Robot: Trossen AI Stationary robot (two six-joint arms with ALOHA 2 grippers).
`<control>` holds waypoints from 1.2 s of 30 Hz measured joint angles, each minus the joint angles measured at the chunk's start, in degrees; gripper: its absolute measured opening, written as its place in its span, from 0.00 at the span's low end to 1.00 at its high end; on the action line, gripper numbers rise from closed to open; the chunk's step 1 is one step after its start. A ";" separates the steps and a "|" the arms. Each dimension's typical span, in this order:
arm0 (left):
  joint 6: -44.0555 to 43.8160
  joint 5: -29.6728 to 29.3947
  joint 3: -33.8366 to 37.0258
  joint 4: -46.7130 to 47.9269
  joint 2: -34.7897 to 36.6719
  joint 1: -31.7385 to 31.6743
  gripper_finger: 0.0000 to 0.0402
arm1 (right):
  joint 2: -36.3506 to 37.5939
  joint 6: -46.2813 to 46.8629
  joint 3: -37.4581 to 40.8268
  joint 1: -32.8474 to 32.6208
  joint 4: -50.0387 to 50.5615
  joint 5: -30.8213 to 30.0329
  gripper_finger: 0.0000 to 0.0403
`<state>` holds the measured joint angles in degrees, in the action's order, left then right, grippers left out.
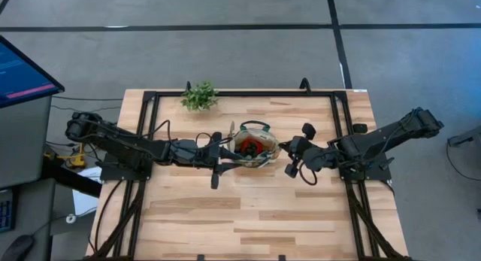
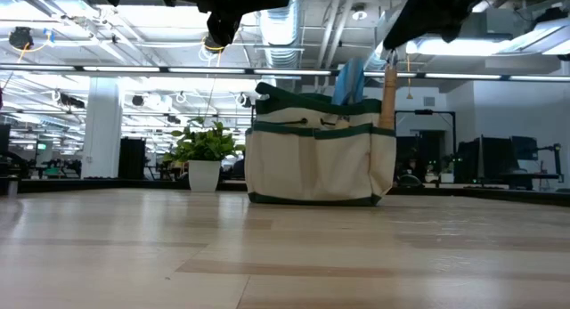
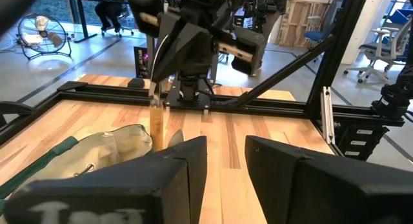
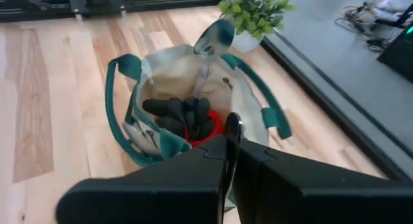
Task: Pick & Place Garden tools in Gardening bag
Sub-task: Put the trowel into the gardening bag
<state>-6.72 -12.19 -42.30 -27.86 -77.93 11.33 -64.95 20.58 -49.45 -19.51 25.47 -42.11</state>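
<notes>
Two claws beside the bag in the middle of the tabletop.

The bag point(image 1: 253, 147) sits in the middle of the top view, with dark and red tools point(image 4: 187, 119) inside. The left claw point(image 1: 219, 160) is at its left side, part open and holding nothing. The right claw point(image 1: 291, 157) is at its right side, closed tight on the metal end of a wooden-handled tool. A potted plant point(image 1: 199, 95) stands at the upper left.
</notes>
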 joint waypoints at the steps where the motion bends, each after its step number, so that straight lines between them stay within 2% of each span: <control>1: 0.00 0.00 0.00 0.00 0.00 0.00 0.24 | 0.02 -0.01 0.74 0.30 -1.16 0.71 0.00; 4: 0.00 0.00 0.00 0.00 0.00 0.02 0.24 | -0.02 1.22 3.50 1.15 -3.52 2.97 0.00; 13: 0.00 0.00 0.00 0.00 0.00 0.02 0.24 | -0.02 3.93 10.52 1.16 -10.93 4.04 0.00; 22: 0.00 -0.09 0.02 0.00 0.00 0.02 0.24 | -4.83 3.91 10.88 2.34 -12.39 5.78 0.00; 28: 0.00 -0.27 0.02 0.00 0.00 0.00 0.24 | -9.55 1.42 10.76 3.15 -18.43 6.92 0.00; 36: 0.00 -0.26 0.02 0.00 0.00 0.00 0.24 | -8.83 0.44 10.93 3.19 -19.16 7.83 0.02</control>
<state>-6.72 -12.45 -42.28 -27.86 -77.93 11.33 -73.78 21.02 -38.52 -16.32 6.32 -34.28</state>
